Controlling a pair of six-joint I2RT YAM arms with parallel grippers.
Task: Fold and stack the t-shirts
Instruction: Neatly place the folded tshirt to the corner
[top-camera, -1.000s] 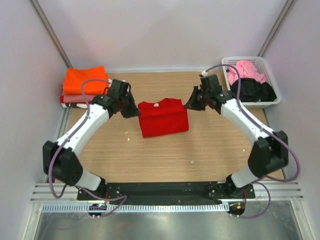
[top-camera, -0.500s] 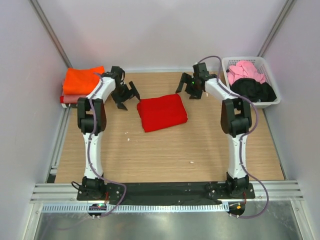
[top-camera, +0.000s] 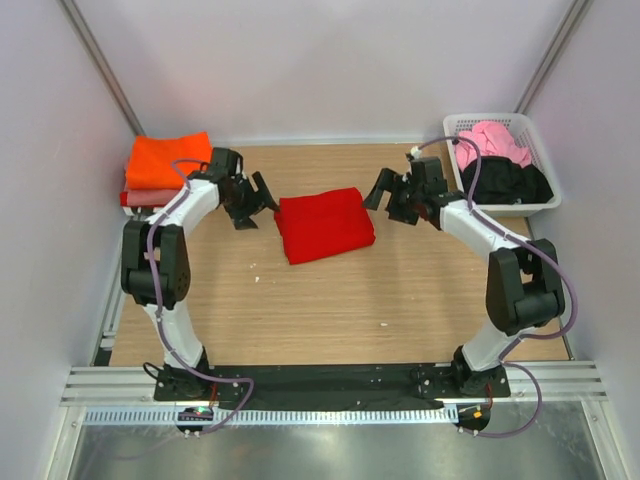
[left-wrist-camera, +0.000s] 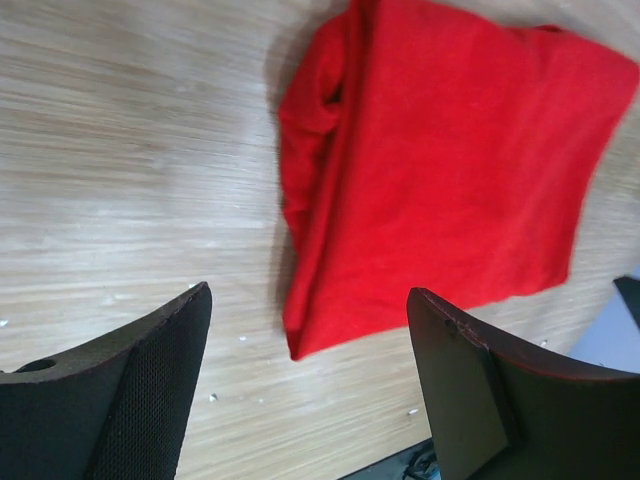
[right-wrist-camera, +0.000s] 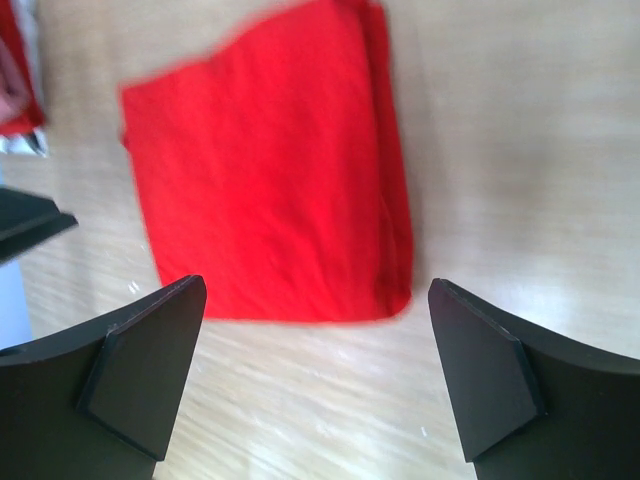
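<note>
A bright red t-shirt (top-camera: 325, 225) lies folded into a rectangle at the middle of the table. My left gripper (top-camera: 262, 203) stands open just off its left edge, and my right gripper (top-camera: 383, 200) stands open just off its upper right corner. Neither touches the cloth. In the left wrist view the red t-shirt (left-wrist-camera: 440, 170) lies beyond the open left gripper (left-wrist-camera: 308, 296). The right wrist view shows the red t-shirt (right-wrist-camera: 270, 170) ahead of the open right gripper (right-wrist-camera: 318, 288). A folded orange t-shirt (top-camera: 168, 160) tops a stack at the back left, over a salmon-pink one (top-camera: 140, 198).
A white slatted basket (top-camera: 540, 205) at the back right holds a pink t-shirt (top-camera: 495, 140) and a black one (top-camera: 510, 180). Walls close the table on the left, back and right. Small white crumbs dot the wood near the shirt.
Both grippers went from shut at the red t-shirt's sides to open. The shirt's collar end is now folded under, leaving a smaller rectangle. Both arms swung out, then back beside it.
</note>
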